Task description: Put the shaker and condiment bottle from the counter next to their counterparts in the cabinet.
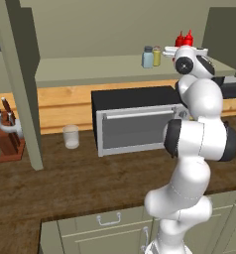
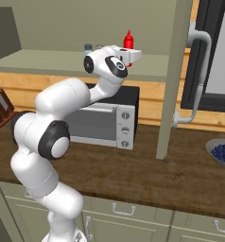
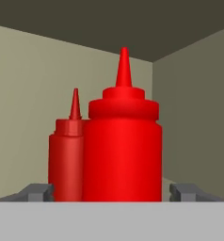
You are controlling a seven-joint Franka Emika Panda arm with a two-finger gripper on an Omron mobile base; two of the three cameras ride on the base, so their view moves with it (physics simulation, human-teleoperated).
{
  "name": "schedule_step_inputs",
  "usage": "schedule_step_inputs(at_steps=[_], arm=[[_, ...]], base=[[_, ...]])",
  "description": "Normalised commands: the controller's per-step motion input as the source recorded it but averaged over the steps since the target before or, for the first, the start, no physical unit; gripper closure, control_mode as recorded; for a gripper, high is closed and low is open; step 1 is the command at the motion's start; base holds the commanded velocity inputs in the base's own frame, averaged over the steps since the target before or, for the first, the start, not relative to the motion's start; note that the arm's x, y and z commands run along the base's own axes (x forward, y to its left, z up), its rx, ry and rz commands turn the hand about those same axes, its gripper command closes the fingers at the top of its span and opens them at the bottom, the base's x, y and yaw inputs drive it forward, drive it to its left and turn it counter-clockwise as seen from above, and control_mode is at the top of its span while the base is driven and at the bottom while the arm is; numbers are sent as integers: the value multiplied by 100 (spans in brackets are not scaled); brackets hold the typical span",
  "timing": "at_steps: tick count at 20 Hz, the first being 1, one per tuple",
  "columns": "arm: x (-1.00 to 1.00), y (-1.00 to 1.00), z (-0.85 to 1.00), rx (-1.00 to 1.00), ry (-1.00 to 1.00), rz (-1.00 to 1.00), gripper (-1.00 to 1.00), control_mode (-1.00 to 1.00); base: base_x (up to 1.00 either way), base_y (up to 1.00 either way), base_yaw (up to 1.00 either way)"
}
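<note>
On the cabinet shelf point(image 1: 90, 67) two slim red squeeze bottles stand side by side. In the hand view the nearer condiment bottle point(image 3: 122, 150) stands upright between the fingers of my gripper point(image 3: 113, 192). The jaws are open, and each fingertip point(image 3: 37, 191) is a little clear of the bottle's sides. Its twin point(image 3: 67, 155) stands just behind and to the left. Both red bottles point(image 1: 185, 38) rise above my hand point(image 1: 189, 50), and one red bottle point(image 2: 128, 39) peeks over my hand in the right base view. Further left on the shelf, the pale blue-grey shaker point(image 1: 147, 57) stands against the yellowish shaker point(image 1: 156, 56).
A black toaster oven sits on the counter point(image 1: 80, 183) under the shelf. A glass cup point(image 1: 71, 136) and a knife block point(image 1: 8, 141) stand to its left. A thick cabinet post point(image 2: 171, 80) rises on the right, and beyond it sits a bowl of blueberries point(image 2: 223, 152).
</note>
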Motion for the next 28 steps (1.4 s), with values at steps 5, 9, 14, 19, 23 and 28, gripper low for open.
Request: schedule_step_inputs(at_steps=[5, 9, 14, 19, 23, 28], arm=[[-7, 0, 0, 0, 0, 0, -100, -100], [-31, 0, 0, 0, 0, 1, -100, -100], [-40, 0, 0, 0, -1, 1, -100, -100], [-45, 0, 0, 0, -1, 1, -100, -100], [-55, 0, 0, 0, -1, 1, -100, -100], [-70, 0, 0, 0, -1, 0, -100, -100]], base=[[0, 0, 0], [0, 0, 0], [0, 0, 0], [0, 0, 0], [0, 0, 0], [0, 0, 0]])
